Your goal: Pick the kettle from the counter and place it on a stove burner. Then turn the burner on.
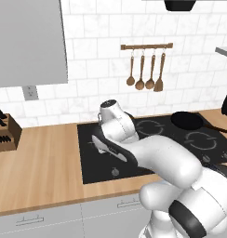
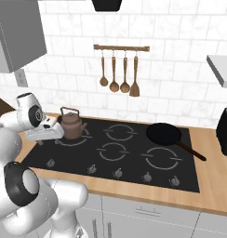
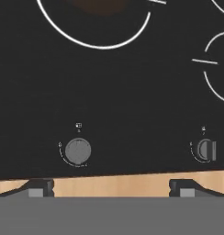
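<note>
The gripper [image 3: 111, 188] hangs with fingers spread wide and empty over the near edge of the counter [image 3: 111, 186], just before a round knob [image 3: 77, 151]. The kettle [image 2: 71, 124] stands upright on the cooktop's far-left stove burner [image 2: 68, 137]; the frying pan [image 2: 164, 134] sits at the right.

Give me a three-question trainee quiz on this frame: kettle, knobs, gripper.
1. True or false: the kettle stands on the cooktop.
2. What lies on the right rear ring? A) kettle B) frying pan C) nothing
3. Fill in: in the hand view the gripper is ____, and above it a round knob sits at the cooktop's near edge.

Key:
1. True; it sits on the left rear ring.
2. B
3. open; its tips stand wide apart over the counter edge, holding nothing.
</note>
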